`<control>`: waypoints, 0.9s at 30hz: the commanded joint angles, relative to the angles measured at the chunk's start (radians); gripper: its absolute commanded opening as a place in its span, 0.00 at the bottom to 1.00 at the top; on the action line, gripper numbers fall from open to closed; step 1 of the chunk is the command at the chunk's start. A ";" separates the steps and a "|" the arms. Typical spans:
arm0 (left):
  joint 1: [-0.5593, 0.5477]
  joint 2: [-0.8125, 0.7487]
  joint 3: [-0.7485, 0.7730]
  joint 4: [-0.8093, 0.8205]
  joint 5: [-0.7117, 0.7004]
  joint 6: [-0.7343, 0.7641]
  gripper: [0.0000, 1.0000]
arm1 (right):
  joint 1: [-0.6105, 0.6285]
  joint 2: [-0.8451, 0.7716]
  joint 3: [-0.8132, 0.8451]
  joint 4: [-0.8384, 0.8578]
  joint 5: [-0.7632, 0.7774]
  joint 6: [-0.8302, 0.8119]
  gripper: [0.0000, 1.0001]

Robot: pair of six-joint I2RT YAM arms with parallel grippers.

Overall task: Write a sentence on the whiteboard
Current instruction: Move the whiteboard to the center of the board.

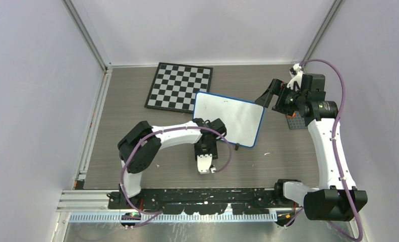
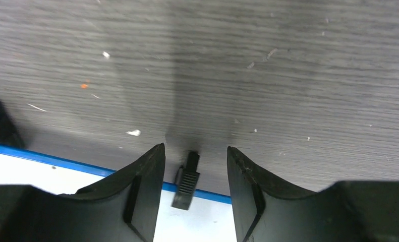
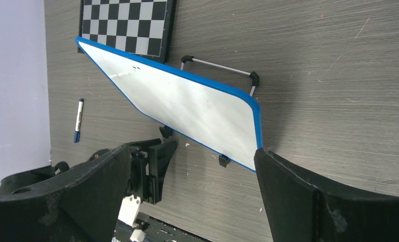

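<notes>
The whiteboard [image 1: 229,117] stood tilted on the table [image 1: 126,101], one corner beside the chessboard [image 1: 179,85], with the left gripper [image 2: 194,151] spread empty over its blue rim and the right gripper [image 3: 193,149] gaping wide nearby.

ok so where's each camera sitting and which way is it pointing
Top external: fixed high behind the bases, looking down on the table, whiteboard and chessboard; left arm and right arm both show.
Left wrist: low over the whiteboard's blue rim, facing nearly straight down at the table; the open left gripper frames a black foot.
Right wrist: high at the right, looking down and left over whiteboard, chessboard and a marker; the open right gripper frames the bottom.
Shared: all three see the whiteboard; top and right wrist also share the chessboard.
</notes>
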 commanded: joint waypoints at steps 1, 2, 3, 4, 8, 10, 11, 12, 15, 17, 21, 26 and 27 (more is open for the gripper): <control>0.053 0.014 -0.015 0.042 -0.035 0.224 0.50 | -0.006 -0.012 0.006 0.036 -0.022 -0.005 0.96; 0.064 0.021 -0.011 0.044 -0.035 0.225 0.49 | -0.006 -0.010 0.006 0.037 -0.026 -0.005 0.96; 0.072 0.029 -0.005 0.045 -0.037 0.227 0.49 | -0.006 -0.009 0.006 0.037 -0.028 -0.007 0.96; 0.082 0.036 0.001 0.048 -0.039 0.231 0.48 | -0.006 -0.008 0.004 0.036 -0.032 -0.009 0.96; 0.115 0.055 0.007 0.077 -0.030 0.273 0.47 | -0.006 -0.001 -0.004 0.036 -0.040 -0.016 0.96; 0.119 0.059 0.008 0.088 -0.020 0.284 0.47 | -0.006 0.004 -0.007 0.036 -0.048 -0.021 0.96; 0.119 0.060 0.012 0.090 -0.011 0.288 0.47 | -0.006 0.007 -0.007 0.037 -0.051 -0.022 0.96; 0.119 0.060 0.013 0.091 -0.004 0.296 0.46 | -0.006 0.011 -0.008 0.037 -0.053 -0.022 0.96; 0.120 0.065 0.016 0.114 0.013 0.330 0.46 | -0.006 0.020 -0.007 0.037 -0.063 -0.021 0.96; 0.123 0.077 0.028 0.124 0.009 0.358 0.45 | -0.006 0.023 -0.010 0.038 -0.070 -0.020 0.96; 0.129 0.095 0.053 0.130 0.007 0.395 0.45 | -0.007 0.026 -0.014 0.038 -0.073 -0.025 0.96; 0.130 0.082 0.043 0.147 0.022 0.446 0.50 | -0.007 0.023 -0.019 0.037 -0.076 -0.031 0.96; 0.130 0.083 0.046 0.146 0.020 0.450 0.50 | -0.006 0.023 -0.019 0.037 -0.078 -0.031 0.96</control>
